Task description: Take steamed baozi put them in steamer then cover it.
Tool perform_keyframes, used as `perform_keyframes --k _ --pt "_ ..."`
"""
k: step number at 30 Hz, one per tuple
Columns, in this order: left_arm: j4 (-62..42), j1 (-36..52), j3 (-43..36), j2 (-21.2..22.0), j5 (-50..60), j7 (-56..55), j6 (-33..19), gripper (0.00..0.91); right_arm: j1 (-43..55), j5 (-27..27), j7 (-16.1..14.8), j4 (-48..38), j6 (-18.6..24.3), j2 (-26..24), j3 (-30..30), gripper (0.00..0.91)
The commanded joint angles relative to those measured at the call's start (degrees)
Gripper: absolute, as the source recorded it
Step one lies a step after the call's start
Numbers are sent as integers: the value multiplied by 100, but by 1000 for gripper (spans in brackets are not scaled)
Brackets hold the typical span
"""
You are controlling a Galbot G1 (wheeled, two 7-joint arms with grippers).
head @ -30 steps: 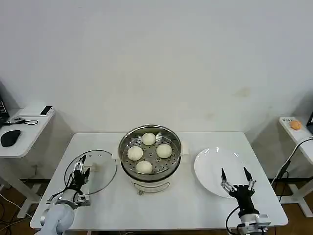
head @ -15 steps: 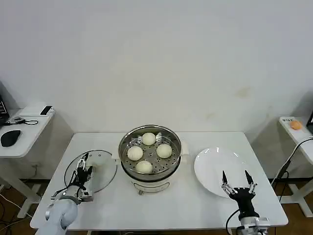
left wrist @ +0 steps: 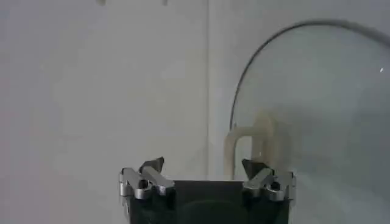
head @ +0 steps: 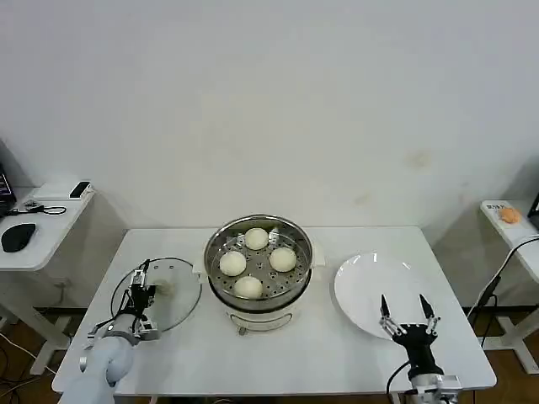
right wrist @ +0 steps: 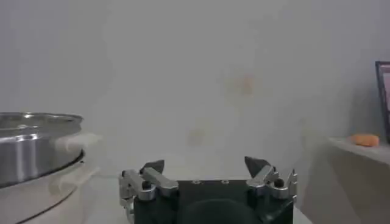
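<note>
Both sets of jaws stand spread with nothing between them. Your left gripper hovers at the near-left of the table, close to the handle of the glass lid. In the left wrist view the left gripper has its fingertips wide apart, and the lid's cream handle sits just ahead, nearer one fingertip than the middle of the gap; whether a tip touches the glass, you cannot tell. Your right gripper waits at the near-right, over the near edge of the white plate, equally open and holding nothing.

Beyond both, in the middle of the table, the steamer holds all four steamed baozi on its perforated tray, so only the covering looks left to do.

Watch these risks:
- The handle is off-centre in the gap, so closing now could catch it on one side and tilt or skid the lid.
- A weak pinch on the slim handle may let the glass swing or drop while you carry it.
- Setting the lid down askew could knock the steamer's rim or press on a bun.

Past the table to the right, a small orange object rests on a side shelf, well apart.
</note>
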State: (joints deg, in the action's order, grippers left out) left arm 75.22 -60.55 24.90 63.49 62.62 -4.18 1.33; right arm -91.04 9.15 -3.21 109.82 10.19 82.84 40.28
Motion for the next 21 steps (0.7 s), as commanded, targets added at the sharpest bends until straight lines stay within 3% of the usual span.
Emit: perform_keyframes --k 1,3,4,5,6,21 --pt "-274 128 -81 15 -284 -311 12 786 14 -42 19 -50 10 28 0 907" --pt "-357 159 -96 35 -348 -394 1 715 8 -43 20 -42 9 32 3 907" --pt "-404 184 -108 50 -395 -452 -6 403 7 -42 20 -42 12 30 2 907" --pt "-443 203 -111 59 -408 -467 -13 252 7 -44 22 -44 12 31 5 907" --pt "-490 223 -111 71 -413 -484 -31 10 6 -44 23 -45 10 30 5 907" --pt "-499 78 -127 148 -595 -570 -56 0 46 13 31 -136 -53 -95 23 907"
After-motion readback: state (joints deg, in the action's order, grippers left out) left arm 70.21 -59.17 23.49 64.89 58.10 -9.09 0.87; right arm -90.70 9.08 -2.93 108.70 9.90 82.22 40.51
